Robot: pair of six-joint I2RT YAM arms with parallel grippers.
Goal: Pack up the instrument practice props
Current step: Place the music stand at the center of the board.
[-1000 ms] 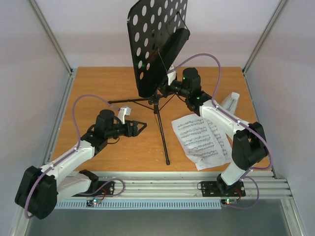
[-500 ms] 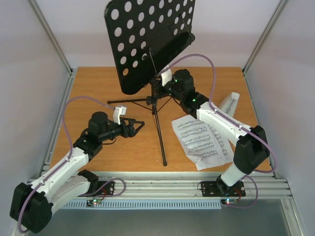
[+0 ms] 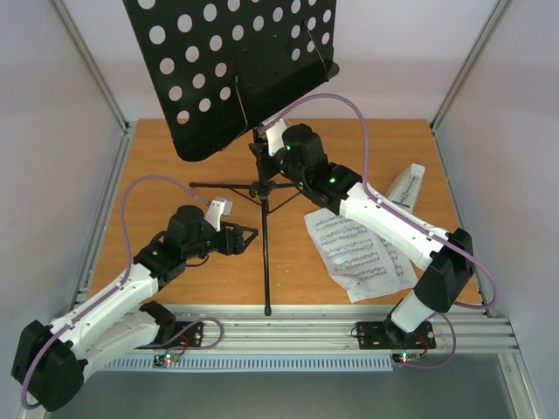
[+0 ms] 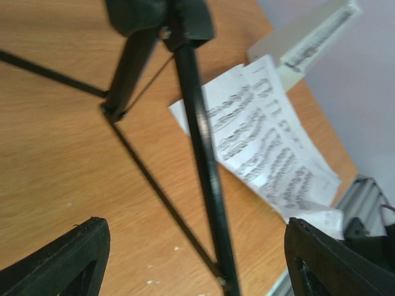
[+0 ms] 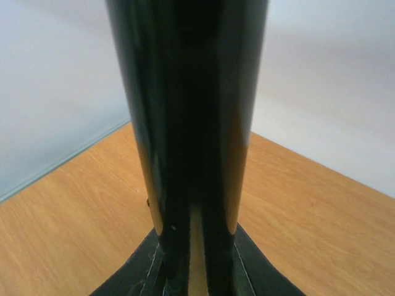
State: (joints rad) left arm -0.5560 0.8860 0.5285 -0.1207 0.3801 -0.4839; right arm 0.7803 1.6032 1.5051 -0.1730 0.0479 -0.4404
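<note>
Right fingers (image 5: 133,280) clamped on pole of black round-holed music stand (image 3: 205,140); left fingers (image 4: 62,265) spread, empty.

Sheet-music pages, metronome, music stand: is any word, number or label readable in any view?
No text can be read.
sheet-music pages: printed notation, too small and blurred.
metronome: scale marks on its face, blurred.
music stand: no lettering seen.
</note>
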